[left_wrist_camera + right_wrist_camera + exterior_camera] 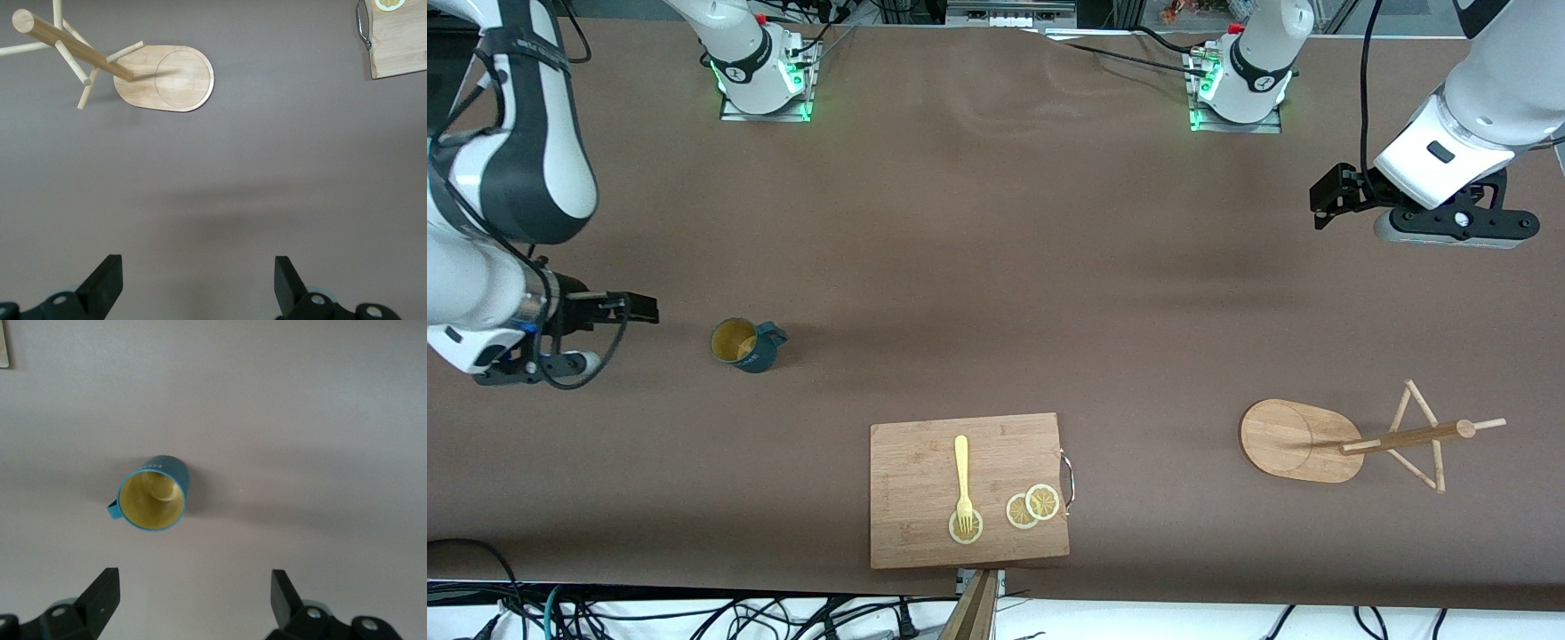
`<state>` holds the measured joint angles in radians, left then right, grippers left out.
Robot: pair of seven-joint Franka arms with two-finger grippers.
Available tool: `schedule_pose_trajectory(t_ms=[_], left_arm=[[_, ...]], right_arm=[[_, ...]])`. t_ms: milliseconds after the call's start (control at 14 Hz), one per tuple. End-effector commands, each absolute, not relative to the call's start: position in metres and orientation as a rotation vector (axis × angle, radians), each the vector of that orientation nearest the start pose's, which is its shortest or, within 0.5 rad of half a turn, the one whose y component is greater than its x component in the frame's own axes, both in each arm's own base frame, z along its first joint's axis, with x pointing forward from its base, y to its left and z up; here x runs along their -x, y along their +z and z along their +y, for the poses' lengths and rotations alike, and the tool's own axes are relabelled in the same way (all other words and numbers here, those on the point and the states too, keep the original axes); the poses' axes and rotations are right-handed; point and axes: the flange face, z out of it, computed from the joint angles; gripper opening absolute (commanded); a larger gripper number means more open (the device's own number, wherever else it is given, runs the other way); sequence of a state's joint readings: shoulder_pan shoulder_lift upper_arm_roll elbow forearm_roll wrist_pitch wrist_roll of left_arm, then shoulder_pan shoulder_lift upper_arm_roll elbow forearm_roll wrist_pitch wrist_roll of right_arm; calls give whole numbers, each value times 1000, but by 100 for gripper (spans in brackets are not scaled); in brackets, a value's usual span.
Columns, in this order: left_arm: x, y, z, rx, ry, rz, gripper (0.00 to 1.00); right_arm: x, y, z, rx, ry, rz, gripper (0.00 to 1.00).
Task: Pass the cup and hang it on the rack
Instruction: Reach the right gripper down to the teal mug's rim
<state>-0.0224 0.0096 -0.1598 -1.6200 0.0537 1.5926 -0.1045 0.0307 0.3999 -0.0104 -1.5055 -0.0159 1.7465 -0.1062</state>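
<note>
The dark teal cup (pixel 745 345) stands upright on the brown table toward the right arm's end, its yellowish inside showing and its handle turned away from my right gripper. My right gripper (pixel 639 308) hovers open and empty beside it; the cup shows in the right wrist view (pixel 153 499), apart from the open gripper (pixel 193 583). The wooden rack (pixel 1294 440) stands toward the left arm's end, with post and pegs. My left gripper (pixel 1325 200) is open and empty above the table, farther from the front camera than the rack, which shows in the left wrist view (pixel 167 79) apart from the gripper (pixel 198 267).
A rectangular wooden cutting board (pixel 969 489) lies near the table's front edge, between cup and rack. It carries a yellow fork (pixel 962 476) and lemon slices (pixel 1032 507). Its corner shows in the left wrist view (pixel 400 47).
</note>
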Motion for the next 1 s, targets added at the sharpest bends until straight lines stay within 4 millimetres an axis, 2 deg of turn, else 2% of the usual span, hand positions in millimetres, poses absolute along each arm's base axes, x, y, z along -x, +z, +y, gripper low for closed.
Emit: schedule_pose_trajectory(t_ms=[0,215,931], left_arm=[[-552,603,-93,3103,50,137,100],[-552,603,-93,3103,50,135,100],[-552,603,-94,3101,50,137,100]], right_arm=[[-660,393,19,3132,241,-151,100],[-655,358,26,3136,190,-120,100],[-637,288,22,3132,55,-95,100]])
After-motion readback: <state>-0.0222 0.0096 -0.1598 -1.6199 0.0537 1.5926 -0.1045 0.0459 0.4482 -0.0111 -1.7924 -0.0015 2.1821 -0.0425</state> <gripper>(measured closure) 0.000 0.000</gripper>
